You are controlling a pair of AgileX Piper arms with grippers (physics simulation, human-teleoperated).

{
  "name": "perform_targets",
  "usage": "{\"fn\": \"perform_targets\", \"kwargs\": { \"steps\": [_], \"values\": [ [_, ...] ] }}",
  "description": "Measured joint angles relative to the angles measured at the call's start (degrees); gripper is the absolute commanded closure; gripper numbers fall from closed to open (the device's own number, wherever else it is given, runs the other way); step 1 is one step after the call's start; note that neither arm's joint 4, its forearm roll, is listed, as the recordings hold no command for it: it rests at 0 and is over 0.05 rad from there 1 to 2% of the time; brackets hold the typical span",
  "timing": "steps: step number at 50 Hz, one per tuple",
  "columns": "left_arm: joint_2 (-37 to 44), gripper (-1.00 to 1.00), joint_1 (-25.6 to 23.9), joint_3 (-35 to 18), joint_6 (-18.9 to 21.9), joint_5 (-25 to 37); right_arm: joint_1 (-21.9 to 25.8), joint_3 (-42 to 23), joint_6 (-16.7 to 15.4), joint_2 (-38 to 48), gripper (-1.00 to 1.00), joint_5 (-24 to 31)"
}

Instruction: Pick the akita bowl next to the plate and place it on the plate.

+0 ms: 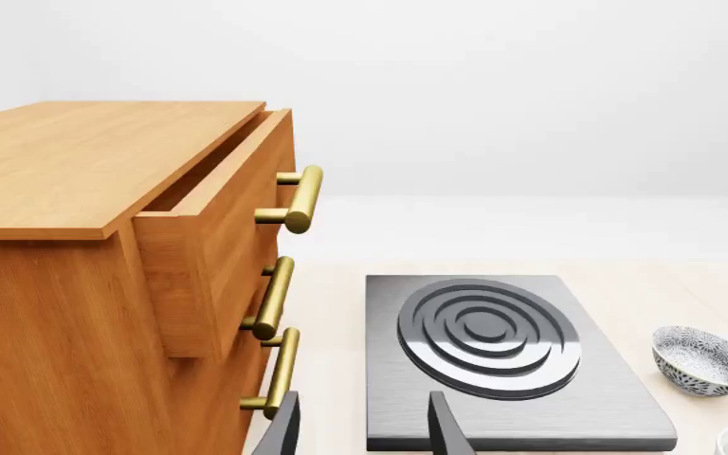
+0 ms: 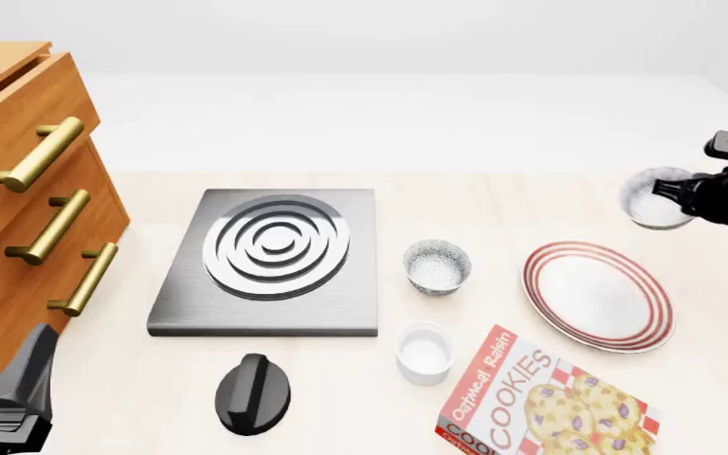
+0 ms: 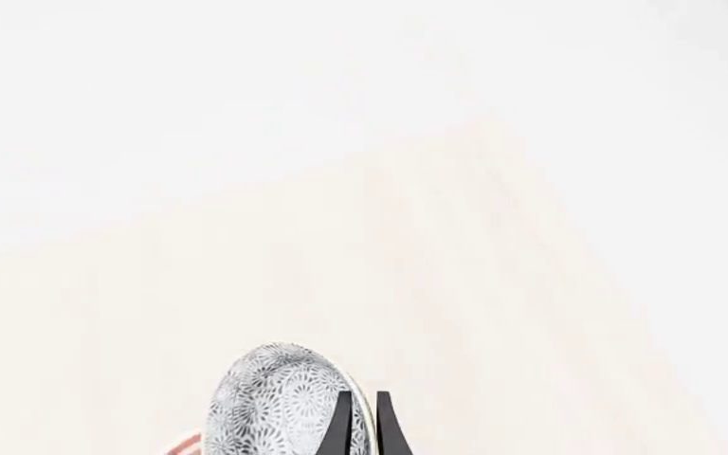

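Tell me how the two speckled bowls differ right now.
The akita bowl is held at its rim by the right pincer, lifted beyond the plate; the other speckled bowl rests free on the table between the stove and the plate. The held bowl is tipped in the right wrist view, showing its patterned outside; the other sits upright, mouth up. Both are small, round, grey-speckled outside and pale inside.

Table (image 2: 465, 204) with stove (image 2: 269, 261), plate (image 2: 598, 294)
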Motion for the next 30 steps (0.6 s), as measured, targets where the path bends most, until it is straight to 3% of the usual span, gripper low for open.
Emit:
{"fn": "perform_targets", "kwargs": {
  "steps": [30],
  "values": [
    [0.00,-1.00,0.00,0.00,0.00,0.00,5.73,7.37,2.98,-8.51,1.00,-1.63]
  ]
}}
